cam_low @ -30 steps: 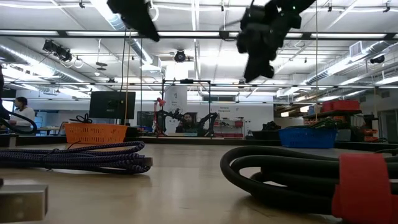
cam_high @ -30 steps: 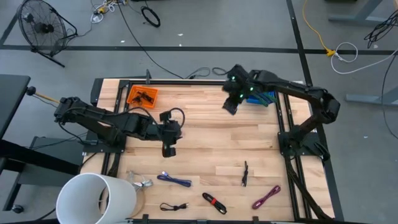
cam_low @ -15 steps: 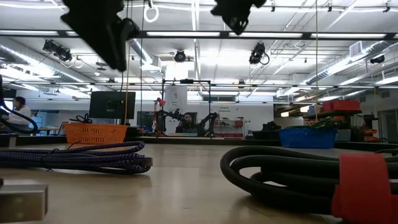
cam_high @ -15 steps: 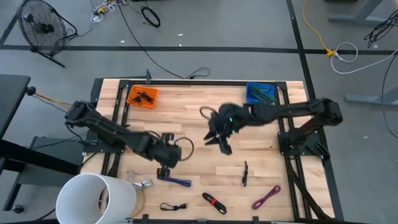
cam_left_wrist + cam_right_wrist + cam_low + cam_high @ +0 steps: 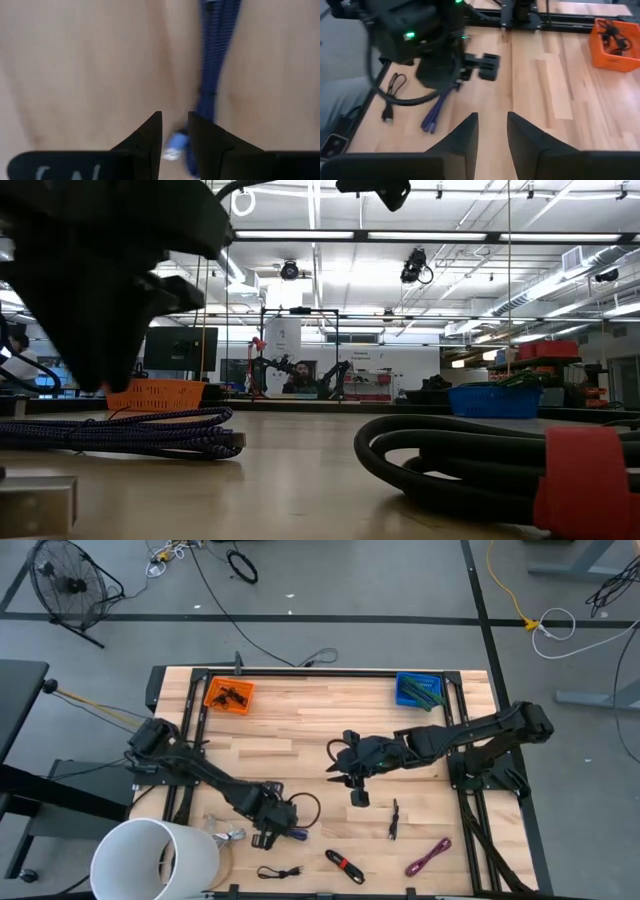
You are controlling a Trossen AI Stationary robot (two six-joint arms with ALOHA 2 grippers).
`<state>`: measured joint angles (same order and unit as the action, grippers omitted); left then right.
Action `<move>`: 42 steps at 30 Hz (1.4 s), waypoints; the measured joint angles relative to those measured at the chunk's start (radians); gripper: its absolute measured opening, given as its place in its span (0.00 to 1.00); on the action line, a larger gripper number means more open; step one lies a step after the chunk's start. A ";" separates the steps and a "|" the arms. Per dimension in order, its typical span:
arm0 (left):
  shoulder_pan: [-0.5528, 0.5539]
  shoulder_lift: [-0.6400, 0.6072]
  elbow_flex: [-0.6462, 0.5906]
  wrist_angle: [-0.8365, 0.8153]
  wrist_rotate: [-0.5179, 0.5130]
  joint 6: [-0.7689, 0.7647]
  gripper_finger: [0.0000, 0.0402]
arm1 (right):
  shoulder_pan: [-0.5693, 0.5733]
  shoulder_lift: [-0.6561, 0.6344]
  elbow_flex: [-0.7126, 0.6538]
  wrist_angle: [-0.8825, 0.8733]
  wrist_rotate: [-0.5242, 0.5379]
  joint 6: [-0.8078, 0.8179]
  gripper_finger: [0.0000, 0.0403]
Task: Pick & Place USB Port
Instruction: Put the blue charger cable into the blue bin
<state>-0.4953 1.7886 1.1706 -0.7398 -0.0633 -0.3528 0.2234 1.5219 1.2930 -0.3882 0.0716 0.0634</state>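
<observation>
A blue-purple braided USB cable point(image 5: 288, 832) lies flat on the wooden table near its front edge; it also shows in the low view point(image 5: 120, 430) and the right wrist view point(image 5: 437, 112). My left gripper point(image 5: 270, 832) hangs low over the cable's left end, fingers a narrow gap apart. In its wrist view point(image 5: 175, 120) the cable point(image 5: 215, 65) runs off beside one finger, and its pale blue plug point(image 5: 172, 150) shows under the gap. My right gripper point(image 5: 357, 796) hovers over the table's middle, narrowly open and empty point(image 5: 492, 120).
An orange bin point(image 5: 229, 694) stands at the far left and a blue bin point(image 5: 418, 690) at the far right. Along the near edge lie a black-and-red cable point(image 5: 343, 865), a black cable point(image 5: 394, 818), a purple cable point(image 5: 428, 857), a small black cable point(image 5: 280, 872) and a white bucket point(image 5: 155, 860).
My left gripper has gone from the table's middle toward the near edge and down, ending over the blue-purple cable. My right gripper has gone from beside the blue bin toward the table's middle and near side.
</observation>
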 joint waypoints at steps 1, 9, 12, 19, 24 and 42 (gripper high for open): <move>-0.010 0.002 0.000 -0.001 0.005 -0.012 0.24 | 0.000 0.000 0.000 0.000 0.006 -0.001 0.25; -0.072 0.011 0.001 0.044 -0.079 -0.106 0.24 | 0.000 0.000 0.000 -0.002 0.052 -0.002 0.25; -0.079 0.024 0.001 0.045 -0.079 -0.123 0.26 | 0.000 0.000 0.000 -0.002 0.052 -0.002 0.25; -0.080 0.064 0.000 0.051 -0.081 -0.141 0.39 | 0.000 0.000 0.000 -0.003 0.052 -0.003 0.25; -0.075 0.096 0.001 0.059 -0.071 -0.160 0.45 | 0.000 0.000 0.000 -0.010 0.051 0.000 0.25; -0.020 0.061 0.000 0.083 -0.330 -0.204 0.04 | 0.000 0.001 0.000 -0.020 0.052 0.000 0.25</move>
<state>-0.5153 1.8493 1.1708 -0.6569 -0.3928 -0.5567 0.2230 1.5227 1.2930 -0.4078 0.1237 0.0630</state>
